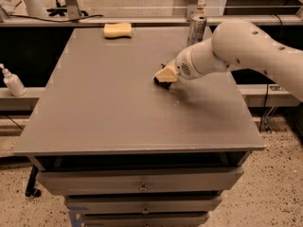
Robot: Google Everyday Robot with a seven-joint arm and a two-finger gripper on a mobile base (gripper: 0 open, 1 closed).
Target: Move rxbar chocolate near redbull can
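Observation:
My gripper (162,76) hangs low over the middle-right of the grey table (94,108), at the end of the white arm (236,51) that comes in from the right. It is shut on the rxbar chocolate (158,81). Only a small black edge of the bar shows under the cream-coloured fingers (165,74), close to the tabletop. The redbull can (196,29) stands upright at the table's far edge, right of centre, a short way behind and to the right of the gripper.
A pale yellow sponge (118,30) lies at the table's far edge, left of the can. A white pump bottle (12,82) stands on a ledge left of the table. Drawers (142,181) are below the front edge.

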